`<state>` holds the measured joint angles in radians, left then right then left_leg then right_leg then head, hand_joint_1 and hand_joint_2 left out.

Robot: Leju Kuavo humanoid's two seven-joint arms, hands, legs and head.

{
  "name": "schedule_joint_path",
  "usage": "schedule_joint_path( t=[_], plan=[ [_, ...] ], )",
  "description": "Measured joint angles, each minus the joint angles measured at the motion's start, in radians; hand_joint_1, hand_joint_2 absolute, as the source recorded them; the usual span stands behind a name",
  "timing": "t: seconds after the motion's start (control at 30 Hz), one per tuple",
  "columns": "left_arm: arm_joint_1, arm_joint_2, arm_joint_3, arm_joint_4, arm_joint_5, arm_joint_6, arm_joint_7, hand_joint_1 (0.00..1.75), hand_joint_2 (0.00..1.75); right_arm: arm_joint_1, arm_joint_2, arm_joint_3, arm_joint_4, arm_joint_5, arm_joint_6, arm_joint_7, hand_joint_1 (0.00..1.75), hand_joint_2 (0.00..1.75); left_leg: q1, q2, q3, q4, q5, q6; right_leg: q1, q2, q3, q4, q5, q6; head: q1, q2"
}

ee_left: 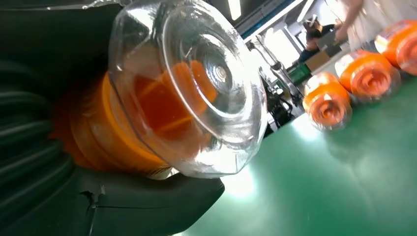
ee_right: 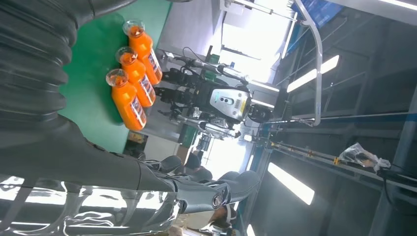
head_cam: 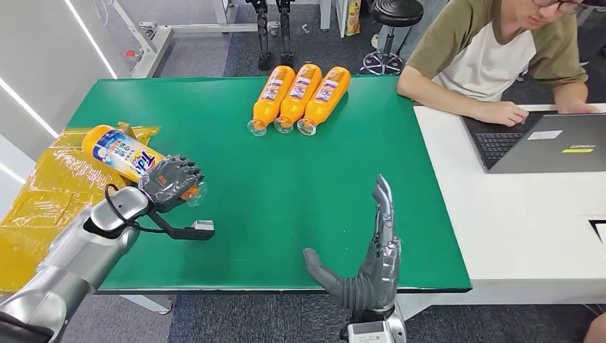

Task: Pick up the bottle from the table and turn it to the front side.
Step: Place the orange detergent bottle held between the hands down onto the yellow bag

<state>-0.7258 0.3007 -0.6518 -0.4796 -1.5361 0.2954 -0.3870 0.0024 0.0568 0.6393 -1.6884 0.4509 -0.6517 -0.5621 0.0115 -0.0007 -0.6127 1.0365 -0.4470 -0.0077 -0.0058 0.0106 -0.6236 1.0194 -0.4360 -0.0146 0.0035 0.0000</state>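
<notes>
Left hand (head_cam: 171,184) clamped on bottle (head_cam: 125,153) near its cap end, at nine o'clock. Right hand (head_cam: 371,261) empty, fingers apart. Grip apparently off-centre: bottle may slip when turned

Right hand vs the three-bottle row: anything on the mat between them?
Nothing. In the head view, only bare green mat separates the open right hand from the three orange bottles lying at the far edge.

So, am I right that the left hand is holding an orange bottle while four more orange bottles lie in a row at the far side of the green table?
Not quite: the row at the far side of the green table has three orange bottles, not four, as the head view shows. The rest stands: the left hand holds an orange bottle.
</notes>
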Motion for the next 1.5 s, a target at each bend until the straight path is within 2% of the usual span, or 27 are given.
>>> schedule_joint_path(
  t=[0.13,0.27,0.37,0.6,0.87,1.0,1.03,1.1,1.13,1.17,1.23,1.33,1.5],
  plan=[
    [-0.013,-0.008,-0.019,0.052,0.026,-0.025,0.029,1.75,1.75,0.008,0.0,-0.001,-0.017,0.003,-0.007,0.011,0.0,1.75,0.0,0.0,0.0,0.0,0.0,0.0,0.0,0.0,-0.001,0.0,0.0,-0.001,0.0,0.0],
    [-0.015,-0.024,-0.021,0.086,0.045,-0.088,0.082,1.75,1.75,0.024,0.0,-0.006,-0.037,0.019,-0.011,0.027,0.0,1.75,0.0,0.0,0.0,0.0,0.0,0.0,0.0,0.0,-0.001,0.0,-0.001,-0.001,0.0,0.0],
    [-0.016,-0.036,-0.021,0.104,0.053,-0.121,0.141,1.75,1.75,0.039,0.001,-0.012,-0.052,0.044,-0.009,0.04,0.0,1.75,0.0,0.0,0.0,0.0,0.0,0.0,0.0,0.0,0.0,0.0,-0.001,-0.001,0.0,0.0],
    [-0.005,-0.047,-0.02,0.131,0.061,-0.125,0.275,1.75,1.75,0.056,0.004,-0.026,-0.075,0.075,0.003,0.057,0.0,1.75,0.0,0.0,-0.001,0.0,0.0,0.0,0.0,0.0,-0.001,0.0,0.0,-0.001,0.0,0.0],
    [0.008,-0.047,-0.018,0.144,0.073,-0.12,0.294,1.75,1.75,0.06,0.004,-0.031,-0.077,0.074,0.024,0.062,0.0,1.75,0.0,0.0,-0.001,0.0,0.0,0.0,0.0,0.0,-0.001,0.0,-0.001,-0.001,0.0,0.0],
    [0.026,-0.047,-0.015,0.144,0.084,-0.117,0.276,1.75,1.75,0.06,0.004,-0.032,-0.077,0.073,0.035,0.059,0.0,1.75,0.0,0.0,-0.001,0.0,0.0,0.0,0.0,0.0,-0.001,0.0,-0.001,-0.001,0.0,0.0],
    [0.031,-0.047,-0.014,0.144,0.089,-0.118,0.268,1.56,1.75,0.06,0.004,-0.032,-0.077,0.072,0.037,0.058,0.0,1.75,0.0,0.0,-0.001,0.0,0.0,0.0,0.0,0.0,-0.001,0.0,-0.001,-0.001,0.0,0.0],
    [0.041,-0.048,-0.008,0.144,0.103,-0.123,0.254,0.97,1.75,0.06,0.004,-0.032,-0.077,0.073,0.039,0.058,0.0,1.75,0.0,0.0,-0.001,0.0,0.0,0.0,0.0,0.0,-0.001,0.0,-0.001,-0.001,0.0,0.0],
    [0.045,-0.05,-0.001,0.144,0.119,-0.136,0.24,0.54,1.75,0.06,0.004,-0.032,-0.077,0.073,0.039,0.058,0.0,1.75,0.0,0.0,-0.001,0.0,0.0,0.0,0.0,0.0,-0.001,0.0,-0.001,-0.001,0.0,0.0],
    [0.049,-0.052,0.008,0.145,0.141,-0.158,0.217,0.29,1.75,0.06,0.005,-0.032,-0.077,0.073,0.04,0.059,0.0,1.75,0.0,0.0,-0.001,0.0,0.0,0.0,0.0,0.0,-0.001,0.0,-0.001,-0.001,0.0,0.0],
    [0.055,-0.06,0.035,0.146,0.198,-0.219,0.156,0.02,1.75,0.06,0.005,-0.032,-0.077,0.074,0.038,0.059,0.0,1.75,0.0,0.0,-0.001,0.0,0.0,0.0,0.0,-0.001,-0.001,0.0,-0.001,-0.001,0.0,0.0],
    [0.058,-0.073,0.083,0.147,0.263,-0.291,0.091,0.0,1.75,0.06,0.005,-0.032,-0.077,0.073,0.036,0.062,0.0,1.75,0.0,0.0,-0.001,0.0,0.0,0.0,0.0,-0.001,-0.001,0.0,-0.001,-0.001,0.0,0.0],
    [0.058,-0.098,0.135,0.148,0.287,-0.334,0.089,0.0,1.75,0.062,0.005,-0.033,-0.077,0.074,0.035,0.063,0.0,1.75,0.0,0.0,-0.001,0.0,0.0,0.0,0.0,-0.001,-0.001,0.0,-0.001,-0.001,0.0,0.0]
  ],
)
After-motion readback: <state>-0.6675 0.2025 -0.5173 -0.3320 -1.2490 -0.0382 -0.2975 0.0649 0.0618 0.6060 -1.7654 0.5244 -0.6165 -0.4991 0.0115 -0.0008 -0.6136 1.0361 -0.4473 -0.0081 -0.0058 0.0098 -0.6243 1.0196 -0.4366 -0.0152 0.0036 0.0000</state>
